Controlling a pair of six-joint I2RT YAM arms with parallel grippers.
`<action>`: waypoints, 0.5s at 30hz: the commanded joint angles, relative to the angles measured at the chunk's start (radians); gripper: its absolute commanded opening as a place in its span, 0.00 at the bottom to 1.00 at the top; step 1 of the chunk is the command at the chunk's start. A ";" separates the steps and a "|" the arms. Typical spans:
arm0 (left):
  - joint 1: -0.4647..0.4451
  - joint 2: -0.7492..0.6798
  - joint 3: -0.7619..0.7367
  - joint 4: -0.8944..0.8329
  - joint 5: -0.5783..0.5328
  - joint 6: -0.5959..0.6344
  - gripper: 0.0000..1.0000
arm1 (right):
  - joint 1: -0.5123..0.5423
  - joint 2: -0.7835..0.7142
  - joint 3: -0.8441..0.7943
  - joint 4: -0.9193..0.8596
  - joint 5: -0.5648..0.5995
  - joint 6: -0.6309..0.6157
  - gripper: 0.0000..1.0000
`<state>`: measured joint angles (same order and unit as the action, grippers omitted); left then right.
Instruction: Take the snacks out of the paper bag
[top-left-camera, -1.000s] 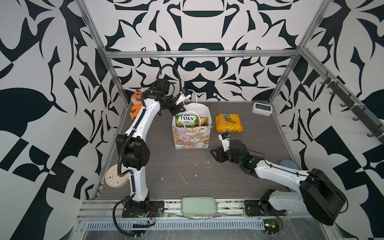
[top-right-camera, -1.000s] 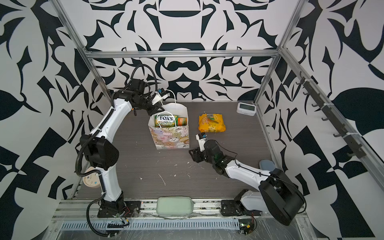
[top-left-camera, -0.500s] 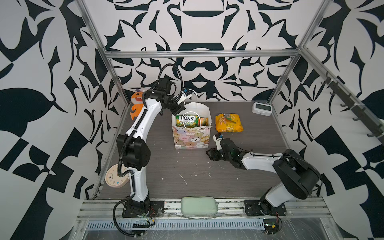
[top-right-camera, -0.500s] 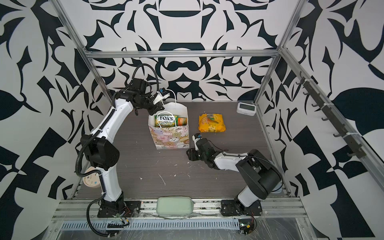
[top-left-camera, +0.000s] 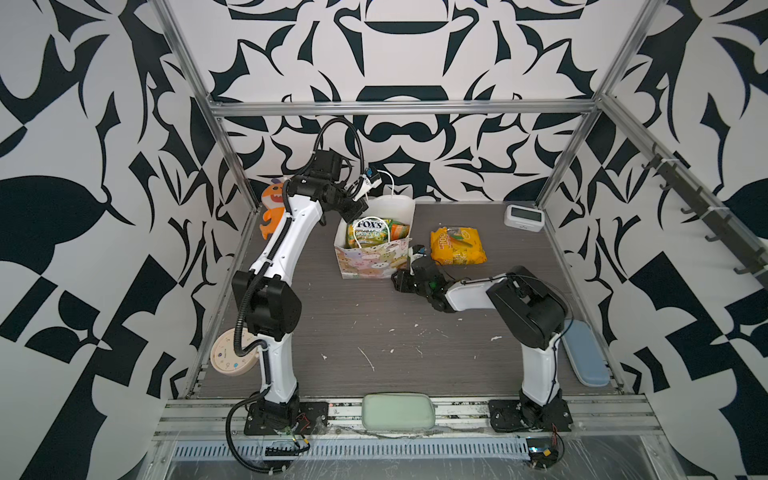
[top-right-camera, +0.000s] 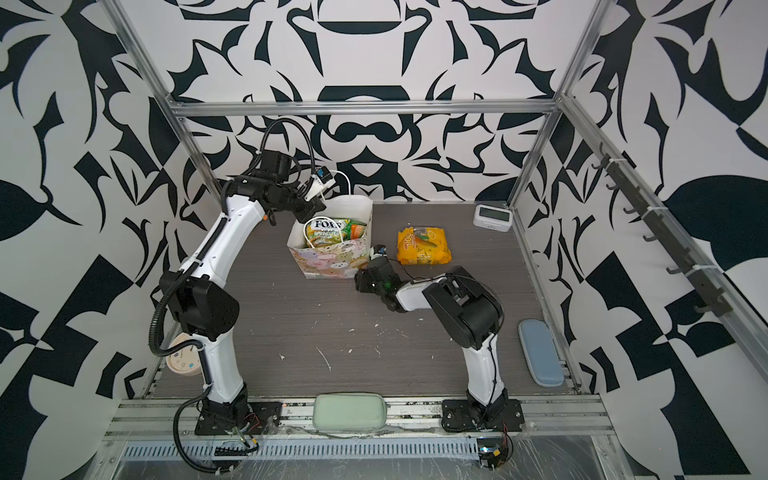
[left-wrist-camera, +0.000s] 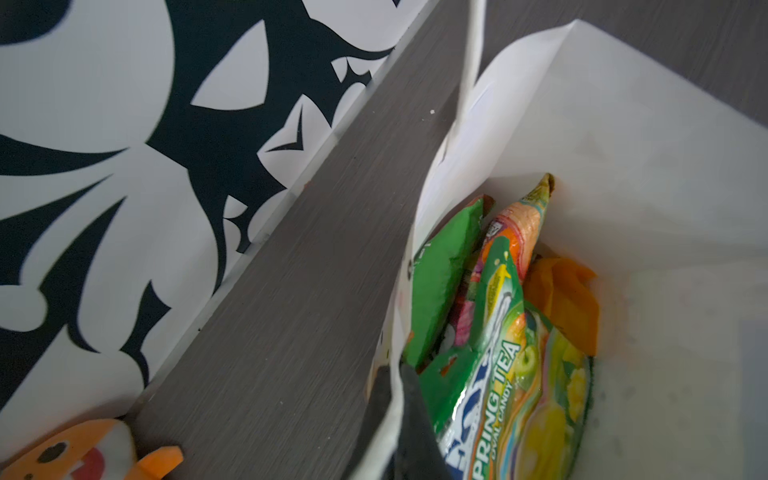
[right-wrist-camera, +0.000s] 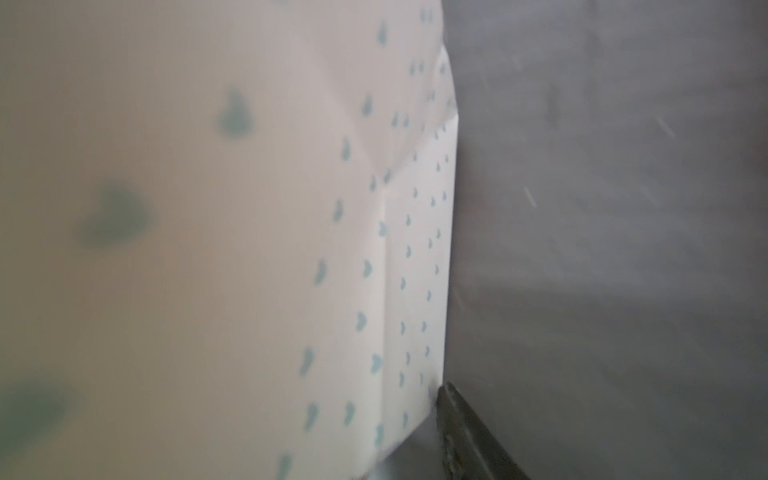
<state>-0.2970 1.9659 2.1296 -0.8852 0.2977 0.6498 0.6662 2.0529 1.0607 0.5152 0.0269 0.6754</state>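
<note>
Paper bag (top-left-camera: 370, 261) upright, mouth up, snacks (top-left-camera: 369, 231) on end inside

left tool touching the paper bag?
Touching. The left wrist view shows the left tool shut on the rim of the paper bag, paper pinched between its jaws.

Upright paper bag (top-left-camera: 374, 262) holds green snacks (top-left-camera: 370, 230) — yellow packet (top-left-camera: 457, 245) lies just beside it.
</note>
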 joint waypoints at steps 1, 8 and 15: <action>-0.009 -0.064 0.016 0.033 0.037 -0.001 0.00 | -0.016 0.086 0.134 0.145 0.062 0.045 0.58; -0.016 -0.222 -0.293 0.201 -0.002 -0.051 0.00 | -0.104 0.168 0.274 0.158 -0.001 0.085 0.59; -0.051 -0.361 -0.553 0.357 -0.054 -0.139 0.00 | -0.155 0.077 0.146 0.109 -0.131 0.046 0.59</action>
<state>-0.3298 1.6531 1.6268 -0.6285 0.2485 0.5613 0.5098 2.2051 1.2381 0.6086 -0.0242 0.7349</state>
